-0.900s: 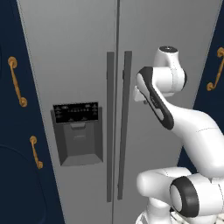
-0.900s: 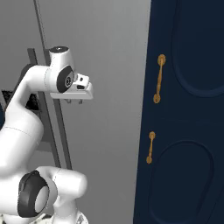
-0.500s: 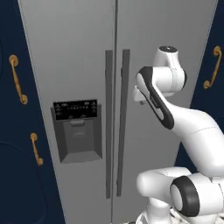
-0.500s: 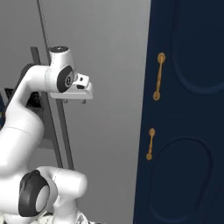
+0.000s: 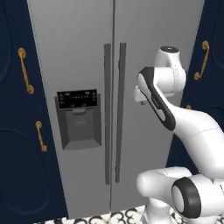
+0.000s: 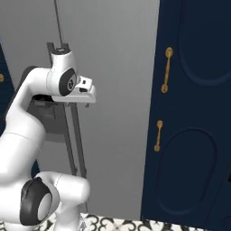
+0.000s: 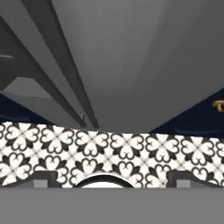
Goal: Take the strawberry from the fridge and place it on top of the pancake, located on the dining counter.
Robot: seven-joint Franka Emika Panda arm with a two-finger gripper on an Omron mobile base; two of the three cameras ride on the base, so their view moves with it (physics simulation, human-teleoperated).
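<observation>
— Where's the strawberry, then? I can't spot it from here.

— Nor can I. The fridge [image 5: 131, 65] has both doors shut, so if the fruit is anywhere it's behind them; I can't say on which shelf. No pancake or dining counter in sight either.

— And the gripper [image 7: 112, 177]?

— Empty, jaws spread wide; looking along the hand, one dark fingertip [image 7: 43, 177] sits far off to each side. The hand hangs just right of the fridge's two long handles [image 5: 121, 109], pointing down at the patterned floor [image 7: 118, 153], not at the door.

— So what could go wrong?

— I'd guess the reach for the handle. The two bars stand side by side, with a clear gap between them. Wide jaws coming in a little off could straddle both, or catch the left one, and the wrong door swings, or none does.

— And the elbow?

— It's folded close in front of the right door. If that door opens, it may bump the arm.
</observation>
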